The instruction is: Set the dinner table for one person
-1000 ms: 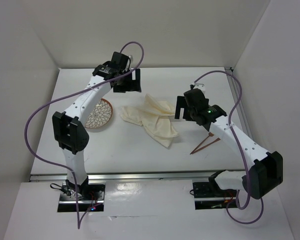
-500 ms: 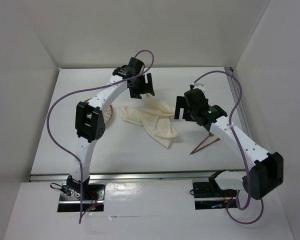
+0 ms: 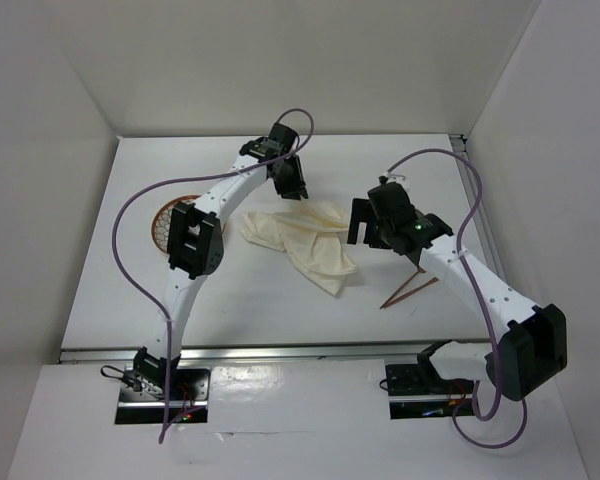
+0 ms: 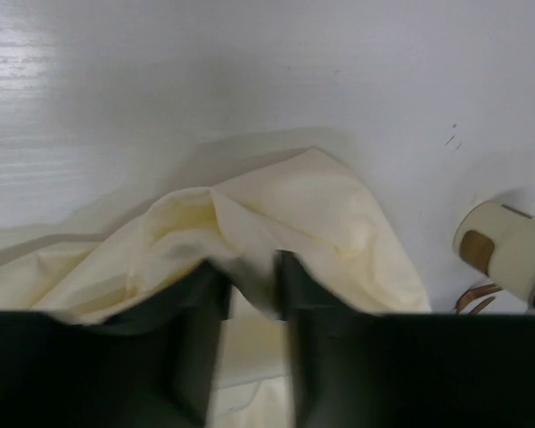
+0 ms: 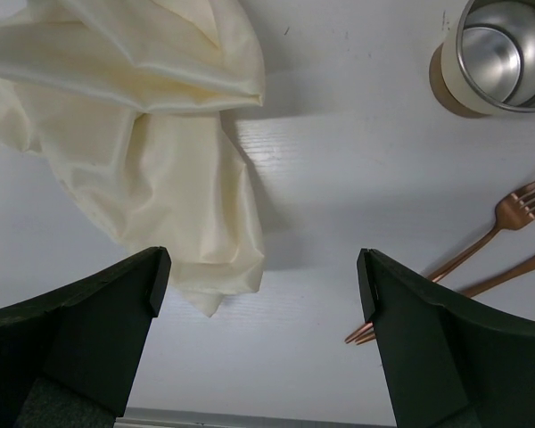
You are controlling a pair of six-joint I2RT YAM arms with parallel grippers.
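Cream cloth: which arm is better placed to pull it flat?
Left. The left hand is closing just above the cream cloth; the right hand hangs open, gripping nothing, nearer the cup and copper cutlery.

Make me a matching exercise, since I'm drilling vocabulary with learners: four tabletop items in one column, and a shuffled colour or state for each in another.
Things:
1. cloth napkin
2. cup
3. fork
4. plate

Descriptions:
a. copper-coloured
b. patterned, farthest left
c. cream, crumpled
d. shiny metal inside

Pairs: 1-c, 2-d, 3-a, 4-b
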